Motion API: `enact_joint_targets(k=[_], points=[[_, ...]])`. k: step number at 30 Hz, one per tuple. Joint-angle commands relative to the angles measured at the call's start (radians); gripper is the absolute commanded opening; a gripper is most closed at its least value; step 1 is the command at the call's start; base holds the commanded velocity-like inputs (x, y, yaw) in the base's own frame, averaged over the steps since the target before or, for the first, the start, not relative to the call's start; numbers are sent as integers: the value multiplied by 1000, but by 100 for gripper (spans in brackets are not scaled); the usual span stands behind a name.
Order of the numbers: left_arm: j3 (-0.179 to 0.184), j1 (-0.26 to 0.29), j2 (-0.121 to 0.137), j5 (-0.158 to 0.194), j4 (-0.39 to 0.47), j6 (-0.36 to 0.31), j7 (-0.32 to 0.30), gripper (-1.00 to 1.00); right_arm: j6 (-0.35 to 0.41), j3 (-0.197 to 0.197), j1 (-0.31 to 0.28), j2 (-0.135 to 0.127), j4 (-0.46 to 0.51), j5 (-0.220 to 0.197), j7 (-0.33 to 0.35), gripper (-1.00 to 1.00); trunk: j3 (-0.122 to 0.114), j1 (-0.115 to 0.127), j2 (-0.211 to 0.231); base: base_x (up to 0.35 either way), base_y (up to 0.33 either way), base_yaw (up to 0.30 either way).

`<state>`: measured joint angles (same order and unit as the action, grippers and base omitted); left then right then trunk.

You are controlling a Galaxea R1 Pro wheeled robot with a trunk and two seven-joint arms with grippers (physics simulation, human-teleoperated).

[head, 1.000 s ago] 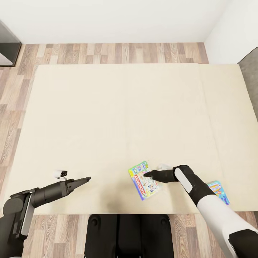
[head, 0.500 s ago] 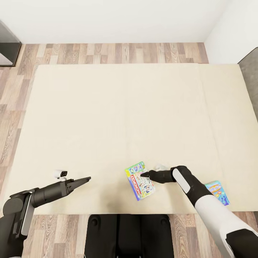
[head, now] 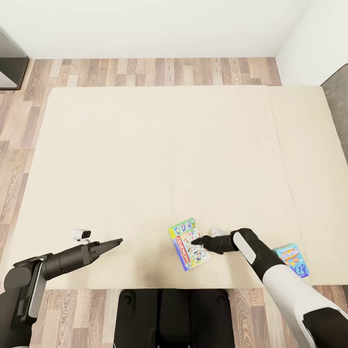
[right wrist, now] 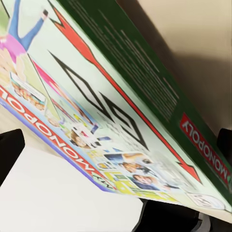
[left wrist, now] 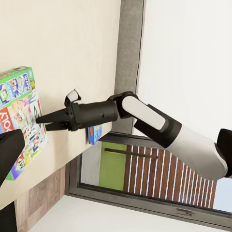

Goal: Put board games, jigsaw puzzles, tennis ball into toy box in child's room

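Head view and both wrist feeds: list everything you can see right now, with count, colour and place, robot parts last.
Bed: one, beige mattress, centre of the head view.
Green-edged board game: one, green with red banner, near edge of the bed, at the right claw's tips.
Small blue board game: one, blue, near right corner of the bed.
Floor: wood planks, around the bed.
Walls: white, beyond the bed.
Left claw: one, black, above the bed's near left part.
Right claw: one, black, open, tips over the green-edged game's lid.

The bed (head: 145,159) wears smooth matt beige cloth over a wood-plank floor (head: 145,72). The green-edged board game (head: 188,244) looks like glossy printed cardboard. The right gripper (head: 195,240) is matt black plastic.
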<state>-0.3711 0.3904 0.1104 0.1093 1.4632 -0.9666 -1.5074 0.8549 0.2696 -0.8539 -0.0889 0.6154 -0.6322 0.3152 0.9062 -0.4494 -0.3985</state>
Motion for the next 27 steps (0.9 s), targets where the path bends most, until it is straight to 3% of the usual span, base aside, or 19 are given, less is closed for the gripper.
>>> enact_joint_targets(k=[1, 13, 27], points=[[0, 0, 0, 0, 0, -11, -4, 100, 0, 3, 0, -1, -1, 4, 10, 100, 1, -1, -2, 0, 0, 0], [0, 0, 0, 0, 0, -11, -5, 100, -2, 2, 0, 31, -6, 4, 19, 100, 1, -1, -2, 0, 0, 0], [0, 1, 0, 0, 0, -11, -4, 100, -2, 3, 0, 37, -6, 4, 21, 100, 1, -1, -2, 0, 0, 0]])
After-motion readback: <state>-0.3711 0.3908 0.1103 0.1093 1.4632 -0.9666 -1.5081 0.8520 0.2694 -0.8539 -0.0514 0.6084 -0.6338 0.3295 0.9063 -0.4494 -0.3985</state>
